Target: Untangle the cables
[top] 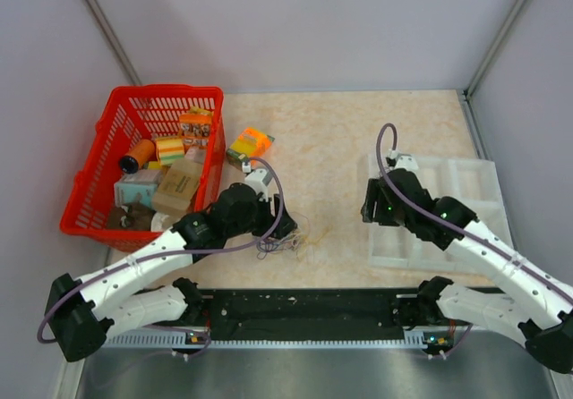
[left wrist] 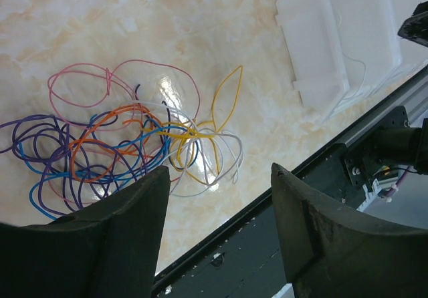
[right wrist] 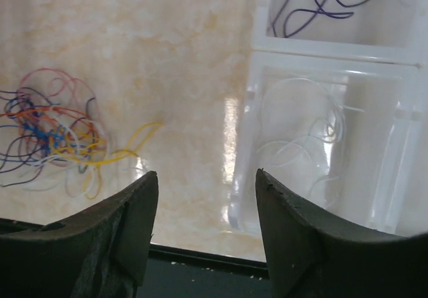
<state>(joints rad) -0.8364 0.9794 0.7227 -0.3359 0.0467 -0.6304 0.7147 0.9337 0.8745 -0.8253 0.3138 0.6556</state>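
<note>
While the desk (top: 340,140) looks busy, I'd say the job is only partly done. The clear tray (top: 470,180) on the right has at least two compartments in use. A dark purple wire (right wrist: 319,11) lies in one and a white wire (right wrist: 304,141) in the one next to it, so I'd count those as sorted.

Everything else is one tangle (left wrist: 127,141) on the desk near the front edge, right by the left hand (left wrist: 219,171). It's purple, blue, orange, yellow, white and pink loops all crossing each other. A yellow loop (left wrist: 227,104) and a pink loop (left wrist: 87,87) stick out of the pile, so those look like the easy next picks, just my guess.

The left hand hangs over the tangle with its fingers spread and nothing in it. The right hand (right wrist: 206,173) is over the tray's left edge, fingers apart too, empty. So a couple are out and most of the bunch is left to pull apart.
</note>
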